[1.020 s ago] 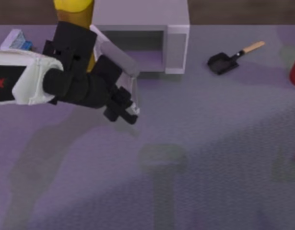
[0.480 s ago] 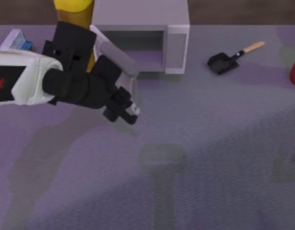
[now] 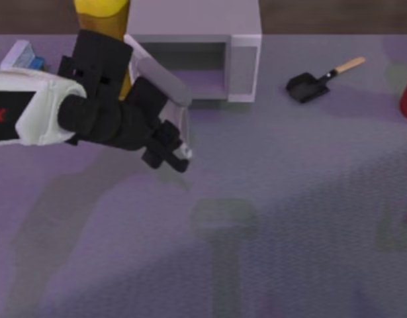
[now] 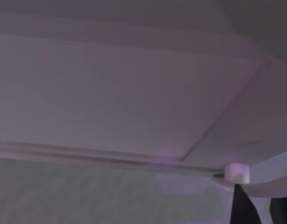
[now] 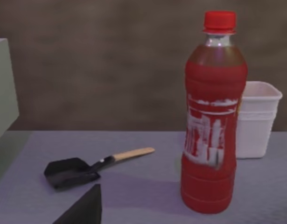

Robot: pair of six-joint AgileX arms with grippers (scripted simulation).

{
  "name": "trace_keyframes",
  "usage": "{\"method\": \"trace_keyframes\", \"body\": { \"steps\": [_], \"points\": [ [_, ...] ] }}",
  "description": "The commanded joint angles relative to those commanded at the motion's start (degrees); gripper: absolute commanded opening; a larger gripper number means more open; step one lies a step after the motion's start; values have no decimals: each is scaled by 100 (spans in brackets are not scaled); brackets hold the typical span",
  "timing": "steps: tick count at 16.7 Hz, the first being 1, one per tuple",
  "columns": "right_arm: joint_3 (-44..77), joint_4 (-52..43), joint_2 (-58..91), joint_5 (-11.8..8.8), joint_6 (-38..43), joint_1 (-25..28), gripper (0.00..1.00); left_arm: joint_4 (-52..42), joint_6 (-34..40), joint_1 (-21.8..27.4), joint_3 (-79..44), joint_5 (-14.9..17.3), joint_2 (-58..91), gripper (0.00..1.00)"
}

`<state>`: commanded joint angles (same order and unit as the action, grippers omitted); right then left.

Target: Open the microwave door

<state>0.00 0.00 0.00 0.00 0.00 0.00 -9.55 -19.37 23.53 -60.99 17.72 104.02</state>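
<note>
On the near half of the table [image 3: 269,265], only bare purple-grey cloth-like surface is seen, mottled with soft darker shadow patches. Further back, at the left, the left gripper [image 3: 175,151] is placed at the free outer edge of the microwave door [image 3: 165,79], which is swung out wide toward the front-left, hinged at its left side. How far the fingers are parted cannot be told from above, and a firm hold on the door edge cannot be confirmed. In the left wrist view, the door's pale panel [image 4: 110,102] fills most of the frame, with a dark fingertip [image 4: 243,210] seen just beside a small white block at the door's edge.

Behind the door, the microwave [image 3: 210,26] is set at the far edge of the table, left of centre, with its cavity exposed and the control strip on its right front. A yellow container [image 3: 100,10] is stood at its left, partly hidden by the arm. A small white-and-blue item [image 3: 21,56] is seen at the far left.

At the far right, a black scoop with a wooden handle [image 3: 316,81] is laid flat, well apart from the microwave. A red bottle [image 5: 212,116] is stood upright near a white tub [image 5: 256,119]. The right gripper is not seen from above; a dark wall lies beyond the table.
</note>
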Motion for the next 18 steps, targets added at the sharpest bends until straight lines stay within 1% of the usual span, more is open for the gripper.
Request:
{"method": "trace_keyframes", "body": {
  "steps": [5, 7, 13, 18],
  "points": [
    [0, 0, 0, 0, 0, 0, 100, 0, 0, 0, 0, 0, 0, 0],
    [0, 0, 0, 0, 0, 0, 100, -12, 12, 32, 23, 49, 3, 0],
    [0, 0, 0, 0, 0, 0, 100, -124, -349, -149, 27, 253, -41, 0],
    [0, 0, 0, 0, 0, 0, 100, -134, -374, -160, 30, 266, -41, 0]
  ]
}}
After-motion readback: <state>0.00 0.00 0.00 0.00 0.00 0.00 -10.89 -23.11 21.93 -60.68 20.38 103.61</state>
